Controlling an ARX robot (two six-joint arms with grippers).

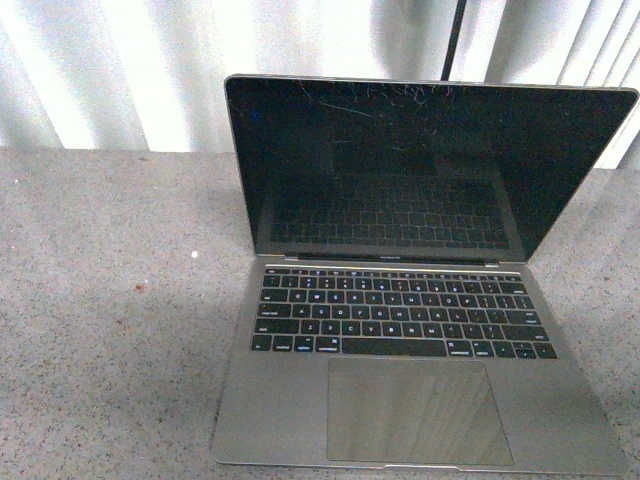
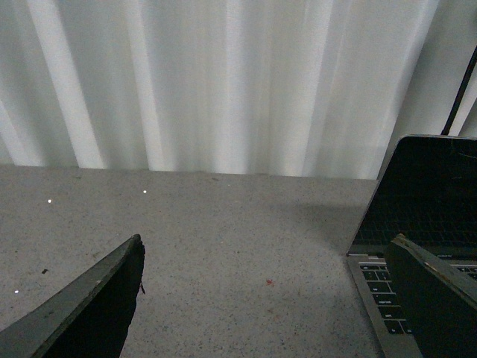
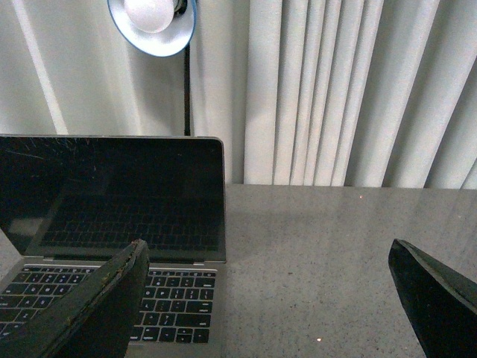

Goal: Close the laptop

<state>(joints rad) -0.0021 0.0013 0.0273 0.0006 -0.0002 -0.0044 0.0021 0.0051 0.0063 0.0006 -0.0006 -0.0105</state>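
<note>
The laptop (image 1: 400,300) stands open on the speckled grey table, lid upright, its dark scratched screen facing me, black keys and large trackpad below. No arm shows in the front view. In the left wrist view my left gripper (image 2: 276,298) is open above bare table just beside the laptop (image 2: 417,224), one finger overlapping its keyboard edge. My right gripper (image 3: 276,298) is open too, held off the other side of the laptop (image 3: 112,216), with nothing between its fingers.
A white pleated curtain (image 1: 150,60) hangs along the table's far edge. A lamp with a blue-rimmed shade (image 3: 153,22) on a black pole rises behind the laptop. The table (image 1: 110,330) stretches left of the laptop.
</note>
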